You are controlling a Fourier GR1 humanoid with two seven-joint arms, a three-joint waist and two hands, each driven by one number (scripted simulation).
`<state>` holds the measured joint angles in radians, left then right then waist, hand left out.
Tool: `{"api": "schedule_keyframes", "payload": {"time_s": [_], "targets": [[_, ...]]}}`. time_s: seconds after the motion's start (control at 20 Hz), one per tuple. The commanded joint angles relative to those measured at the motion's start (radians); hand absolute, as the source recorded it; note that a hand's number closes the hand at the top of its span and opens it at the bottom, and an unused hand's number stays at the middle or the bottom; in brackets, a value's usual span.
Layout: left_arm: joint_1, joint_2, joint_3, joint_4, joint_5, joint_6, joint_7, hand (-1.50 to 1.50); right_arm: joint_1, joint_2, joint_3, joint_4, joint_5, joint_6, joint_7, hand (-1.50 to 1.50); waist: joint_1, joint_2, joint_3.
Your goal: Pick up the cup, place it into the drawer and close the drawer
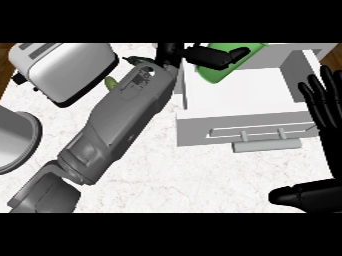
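Your left hand [212, 56] is curled round the bright green cup [220, 70] — over the open white drawer [240, 107]; right hand [335, 125] spread, resting.

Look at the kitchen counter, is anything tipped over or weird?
Nothing looks spilled or broken. The green cup isn't standing on the counter: the left hand holds it tilted above the open white drawer. The toaster sits upright. The right hand rests open at the right edge.
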<state>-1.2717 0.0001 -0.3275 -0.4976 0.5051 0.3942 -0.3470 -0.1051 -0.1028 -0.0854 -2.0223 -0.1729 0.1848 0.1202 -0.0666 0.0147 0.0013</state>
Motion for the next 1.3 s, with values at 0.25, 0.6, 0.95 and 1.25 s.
{"api": "schedule_keyframes", "payload": {"time_s": [0.25, 0.6, 0.95, 1.25], "targets": [[-0.049, 0.0, -0.157, 0.109, 0.07, 0.048, -0.009, 1.5, -0.066, 0.017, 0.039, 0.006, 0.013, -0.021, 0.037, -1.5, -0.043, 0.01, 0.0], [-0.074, 0.0, -0.275, 0.117, 0.064, 0.116, 0.051, -1.5, -0.033, 0.002, -0.007, 0.065, -0.032, 0.036, -0.056, -1.5, -0.054, 0.013, 0.002], [-0.05, 0.0, -0.238, 0.072, 0.172, 0.085, -0.032, -1.5, -0.047, -0.001, -0.008, 0.003, -0.083, 0.033, 0.006, -1.5, -0.05, 0.012, 0.0], [-0.031, 0.0, -0.186, -0.015, 0.253, 0.033, -0.126, -1.5, 0.003, 0.003, -0.019, -0.01, -0.143, 0.053, 0.02, -1.5, 0.008, -0.004, -0.001]]}}
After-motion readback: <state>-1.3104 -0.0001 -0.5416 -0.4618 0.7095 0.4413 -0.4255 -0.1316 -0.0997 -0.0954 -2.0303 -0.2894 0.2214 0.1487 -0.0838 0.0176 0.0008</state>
